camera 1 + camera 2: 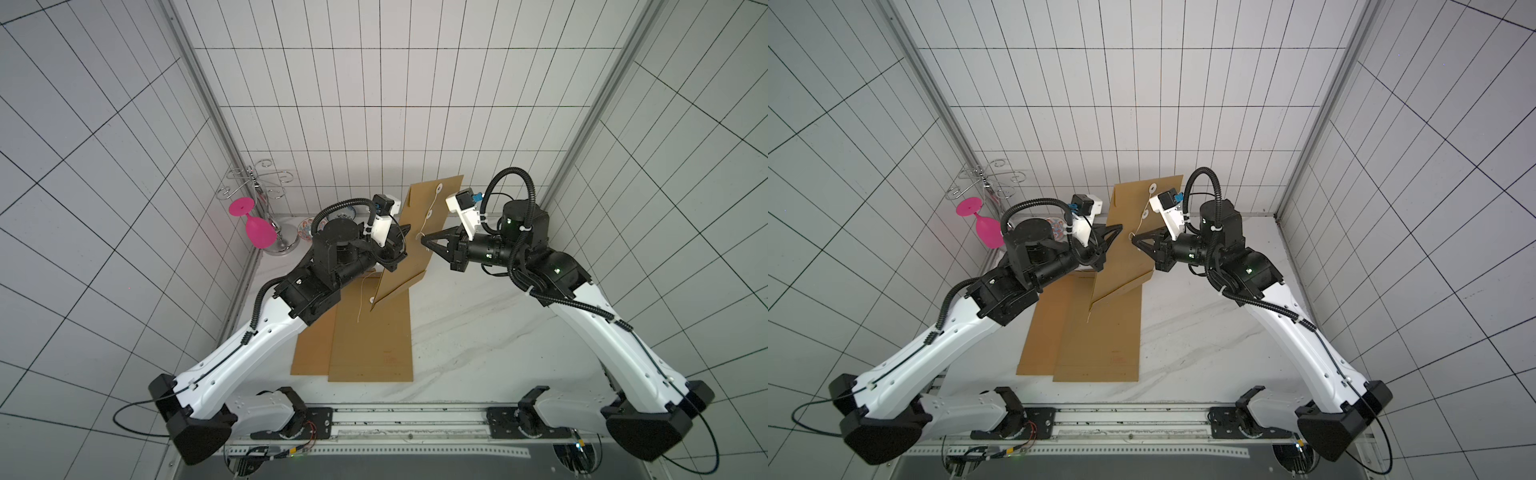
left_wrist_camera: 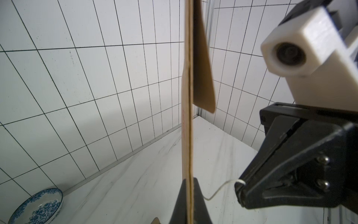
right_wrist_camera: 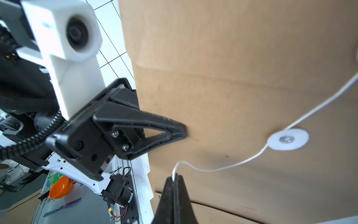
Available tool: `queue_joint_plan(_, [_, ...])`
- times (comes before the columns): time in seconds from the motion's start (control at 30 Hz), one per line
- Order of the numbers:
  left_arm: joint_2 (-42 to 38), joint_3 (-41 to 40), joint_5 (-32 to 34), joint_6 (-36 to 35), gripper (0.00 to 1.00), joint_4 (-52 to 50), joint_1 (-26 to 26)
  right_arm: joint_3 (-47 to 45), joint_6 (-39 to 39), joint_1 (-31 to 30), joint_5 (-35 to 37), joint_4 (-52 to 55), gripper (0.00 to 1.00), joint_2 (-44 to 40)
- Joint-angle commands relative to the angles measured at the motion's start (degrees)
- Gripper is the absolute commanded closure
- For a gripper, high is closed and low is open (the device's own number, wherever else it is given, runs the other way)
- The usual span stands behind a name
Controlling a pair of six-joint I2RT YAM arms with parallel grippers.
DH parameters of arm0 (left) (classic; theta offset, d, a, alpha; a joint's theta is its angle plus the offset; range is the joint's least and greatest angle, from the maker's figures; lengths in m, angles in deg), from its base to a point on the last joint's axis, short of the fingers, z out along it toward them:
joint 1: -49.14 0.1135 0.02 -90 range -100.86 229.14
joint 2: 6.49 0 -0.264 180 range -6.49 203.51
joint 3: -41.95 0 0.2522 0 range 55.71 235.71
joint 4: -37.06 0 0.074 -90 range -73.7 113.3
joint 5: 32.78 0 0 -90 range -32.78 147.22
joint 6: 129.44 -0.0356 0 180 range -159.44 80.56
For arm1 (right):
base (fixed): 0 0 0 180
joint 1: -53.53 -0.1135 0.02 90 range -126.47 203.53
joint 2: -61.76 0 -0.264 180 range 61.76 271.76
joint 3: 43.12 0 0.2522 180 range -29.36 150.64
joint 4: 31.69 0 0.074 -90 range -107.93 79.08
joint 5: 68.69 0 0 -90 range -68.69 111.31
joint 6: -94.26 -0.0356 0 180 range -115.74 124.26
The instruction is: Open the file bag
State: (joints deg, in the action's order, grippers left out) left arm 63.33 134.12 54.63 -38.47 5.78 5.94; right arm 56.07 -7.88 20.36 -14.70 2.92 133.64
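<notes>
Right wrist view, nearest first: the right gripper [image 3: 174,179] has its jaws pressed together on the free end of the white string [image 3: 222,169]. The string sags away from the tips to the lower button disc [image 3: 288,139] on the brown file bag [image 3: 222,77]. It passes under the disc's edge and runs on toward the flap. The disc lies just beyond the tips and off to one side, near but not touching. By my reading, the coming move turns on carrying the string end round that disc, and this arm is far the nearer to it.

The left gripper [image 3: 182,133] is clamped on the bag's opposite side edge. The left wrist view shows the bag edge-on, passing between that gripper's fingers [image 2: 199,194].

In both top views the file bag [image 1: 415,257] stands steeply. Its long axis rises from a low end over the flat bags [image 1: 374,345] to a flap end toward the back wall. The two grippers face each other across it.

The white marbled desk [image 1: 478,332] is bare on the right arm's side, which I judge gives room to swing the string. Farther off, in the left back corner, stand a pink glass [image 1: 257,235], a wire rack [image 1: 257,183] and a blue-patterned bowl [image 2: 38,207], well apart from the bag. Tiled walls [image 1: 374,104] close three sides.
</notes>
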Motion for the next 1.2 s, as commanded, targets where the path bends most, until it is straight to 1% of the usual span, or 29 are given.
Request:
queue_joint_plan(0.0, [-1.79,-0.79,-0.04,-1.23,1.0,0.32,-0.44,3.47,1.85,-0.51,1.01,1.13,1.0,-1.28])
queue_joint_plan(0.23, [-2.78,-2.99,-1.02,-1.46,1.0,-0.06,-0.59,4.54,2.21,-0.51,1.63,1.78,1.0,-2.08])
queue_joint_plan(0.67, [-4.67,-7.59,-0.84,-1.31,1.0,-0.67,-0.67,6.46,2.67,-0.56,2.31,2.27,1.0,-3.14])
queue_joint_plan(1.17, [-5.09,-9.28,-0.97,-1.53,1.0,-0.68,-0.66,6.58,3.13,-0.49,3.75,2.27,1.0,-4.45])
